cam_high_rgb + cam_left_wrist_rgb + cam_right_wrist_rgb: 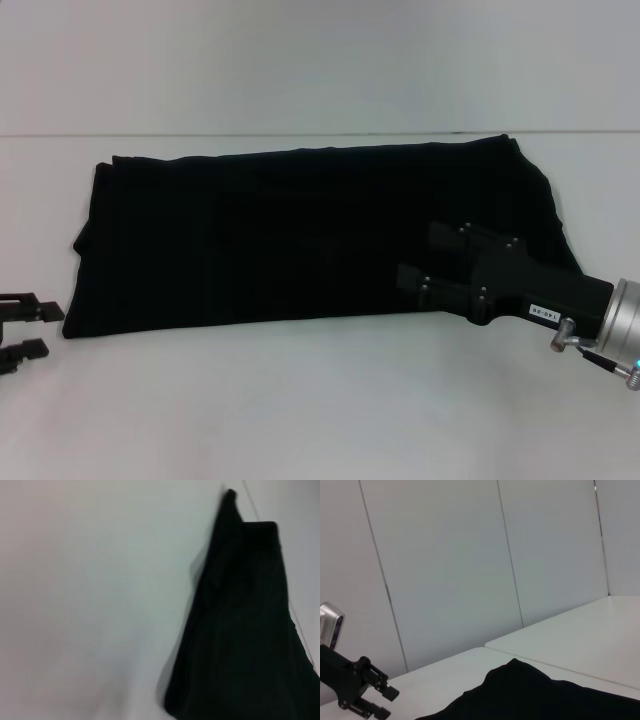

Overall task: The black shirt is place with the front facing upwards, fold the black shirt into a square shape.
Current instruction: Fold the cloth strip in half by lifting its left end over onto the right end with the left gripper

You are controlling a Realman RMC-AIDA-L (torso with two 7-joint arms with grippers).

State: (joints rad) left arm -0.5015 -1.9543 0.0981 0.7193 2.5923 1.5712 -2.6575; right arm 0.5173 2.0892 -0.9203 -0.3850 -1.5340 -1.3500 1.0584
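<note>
The black shirt (300, 240) lies on the white table (320, 400) as a long flat band running left to right, with no lettering showing. It also shows in the left wrist view (245, 630) and the right wrist view (545, 700). My right gripper (416, 254) is over the shirt's near right part, open, its two fingers pointing left with a gap between them. My left gripper (48, 330) is low at the table's left edge, just off the shirt's near left corner, open and holding nothing. The right wrist view shows the left gripper (382, 702) farther off.
A pale panelled wall (470, 570) stands behind the table. A seam (300, 133) runs across the table just beyond the shirt. Bare white table surface lies in front of the shirt.
</note>
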